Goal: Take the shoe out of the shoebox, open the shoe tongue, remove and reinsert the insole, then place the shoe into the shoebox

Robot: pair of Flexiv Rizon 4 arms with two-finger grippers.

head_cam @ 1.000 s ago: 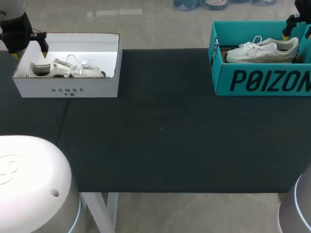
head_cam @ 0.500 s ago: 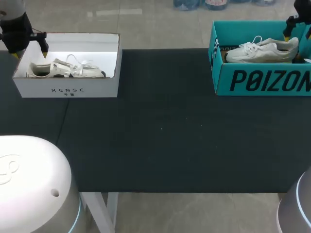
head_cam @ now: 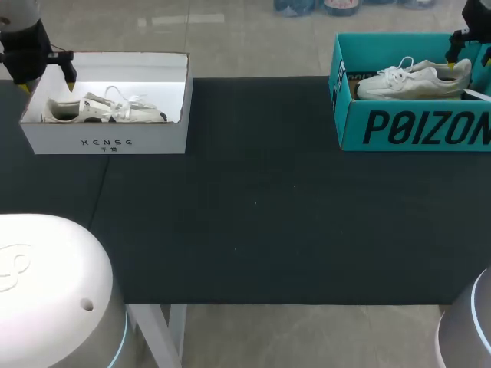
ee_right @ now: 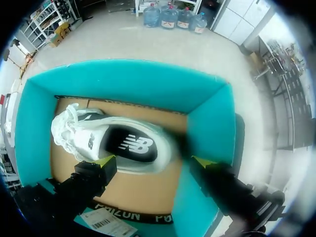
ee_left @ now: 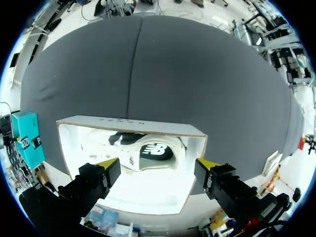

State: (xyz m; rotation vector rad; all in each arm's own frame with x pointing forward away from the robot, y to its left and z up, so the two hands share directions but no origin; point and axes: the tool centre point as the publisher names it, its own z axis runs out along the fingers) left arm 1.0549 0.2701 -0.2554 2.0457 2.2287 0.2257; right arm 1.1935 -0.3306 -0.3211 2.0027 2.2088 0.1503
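Observation:
A white shoebox [head_cam: 103, 142] stands at the table's far left with a white sneaker [head_cam: 103, 110] lying inside. My left gripper [head_cam: 46, 84] hovers open above the box's left end. In the left wrist view the open left gripper [ee_left: 158, 163] straddles that sneaker [ee_left: 143, 150] from above without touching it. A teal shoebox [head_cam: 414, 126] at the far right holds a second white sneaker [head_cam: 414, 79]. My right gripper [head_cam: 460, 47] hangs above its heel end. The right wrist view shows the right gripper [ee_right: 153, 159] open just over the sneaker [ee_right: 113, 140], inside the teal walls [ee_right: 123, 84].
Dark table cloth [head_cam: 253, 207] spreads between the two boxes and toward the front edge. A paper label [ee_right: 106, 222] lies by the teal box's front wall.
My right gripper has edged slightly lower over the heel end of the teal box's sneaker. The left arm and both shoes have stayed put.

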